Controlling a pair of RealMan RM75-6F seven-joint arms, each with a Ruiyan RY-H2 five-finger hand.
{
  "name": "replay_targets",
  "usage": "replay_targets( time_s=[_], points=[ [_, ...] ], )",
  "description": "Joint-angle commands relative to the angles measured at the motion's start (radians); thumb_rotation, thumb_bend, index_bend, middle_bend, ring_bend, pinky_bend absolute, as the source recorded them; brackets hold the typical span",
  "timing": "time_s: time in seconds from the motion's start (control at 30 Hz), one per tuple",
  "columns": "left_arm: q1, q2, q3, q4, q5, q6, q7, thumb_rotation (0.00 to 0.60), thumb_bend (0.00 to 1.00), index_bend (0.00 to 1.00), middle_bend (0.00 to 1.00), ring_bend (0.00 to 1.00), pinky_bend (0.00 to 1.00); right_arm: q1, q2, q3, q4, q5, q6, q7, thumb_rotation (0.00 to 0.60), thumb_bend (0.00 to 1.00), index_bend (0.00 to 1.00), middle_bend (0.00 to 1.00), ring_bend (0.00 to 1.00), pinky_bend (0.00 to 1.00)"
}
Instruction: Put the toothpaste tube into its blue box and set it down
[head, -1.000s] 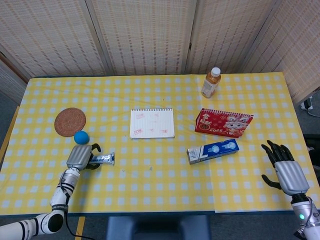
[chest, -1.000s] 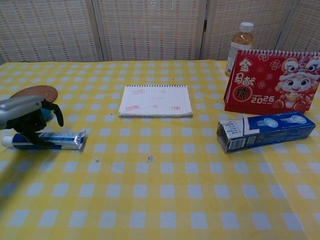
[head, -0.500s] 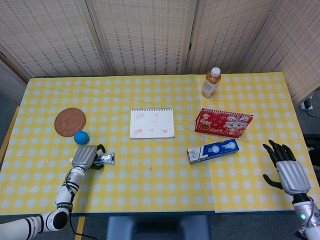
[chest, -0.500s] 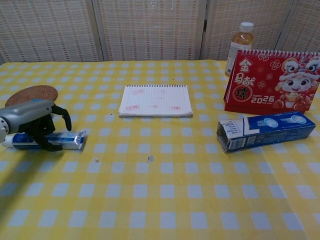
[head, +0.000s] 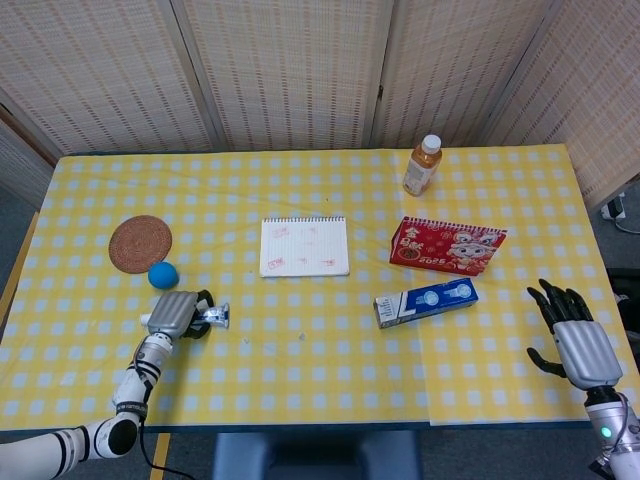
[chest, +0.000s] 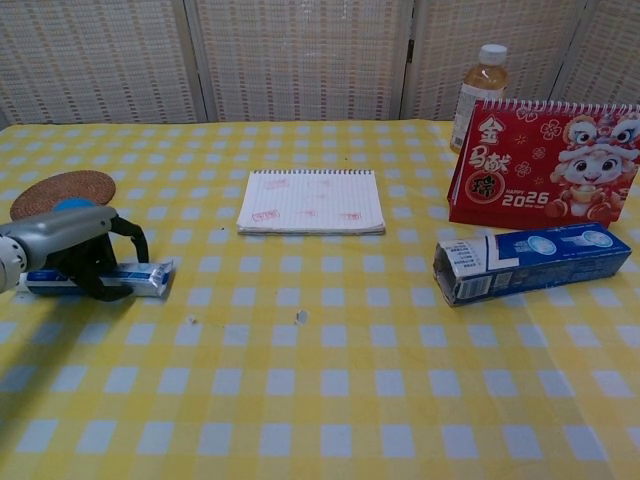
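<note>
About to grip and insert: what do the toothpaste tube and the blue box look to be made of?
Toothpaste tube: likely soft laminate plastic, given its glossy body and flat silvery crimped end. Blue box: probably thin printed cardboard with a slight sheen; sharp folded edges and flaps show at its near end. Left hand lies over the tube.

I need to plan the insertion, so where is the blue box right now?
The blue box lies on its side on the table's right half, just in front of the red calendar, well apart from the toothpaste tube under the left hand.

Yellow-and-white checked tablecloth (chest: 330, 400), my silver left hand (chest: 70, 238) with black fingers, blue-and-white toothpaste tube (chest: 140, 277), blue box (chest: 535, 260) at three o'clock, red calendar (chest: 545, 165), blue ball (head: 163, 274), brown woven coaster (head: 140, 242).
</note>
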Motion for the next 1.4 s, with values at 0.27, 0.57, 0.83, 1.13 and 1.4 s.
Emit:
replay_targets(
  time_s=[0.27,0.57,0.83,1.13,1.4],
  points=[
    [0.003,-0.005,0.001,-0.007,0.031,0.035,-0.023,0.600,0.41,0.69,1.00,1.00,1.00,-0.002,0.000,-0.002,-0.001,-0.002,0.002,0.000,0.600,0.30,0.00,0.00,0.00,0.00],
    [0.032,-0.004,0.006,-0.041,0.102,0.121,-0.052,0.600,0.44,0.91,1.00,1.00,1.00,-0.008,0.005,-0.008,-0.008,-0.021,0.020,0.009,0.600,0.30,0.00,0.00,0.00,0.00],
    [0.085,0.078,-0.010,-0.215,0.187,0.202,-0.184,0.600,0.48,0.97,1.00,1.00,1.00,0.002,0.009,-0.019,-0.012,-0.034,-0.007,0.029,0.600,0.30,0.00,0.00,0.00,0.00],
    [0.138,0.147,-0.018,-0.394,0.282,0.284,-0.322,0.600,0.50,0.99,1.00,1.00,1.00,0.017,0.019,-0.025,-0.022,-0.054,-0.023,0.052,0.600,0.30,0.00,0.00,0.00,0.00],
    [0.159,0.207,-0.018,-0.529,0.303,0.295,-0.365,0.600,0.51,0.99,1.00,1.00,1.00,0.119,0.024,-0.002,-0.025,-0.028,-0.180,0.045,0.600,0.30,0.00,0.00,0.00,0.00]
  ],
)
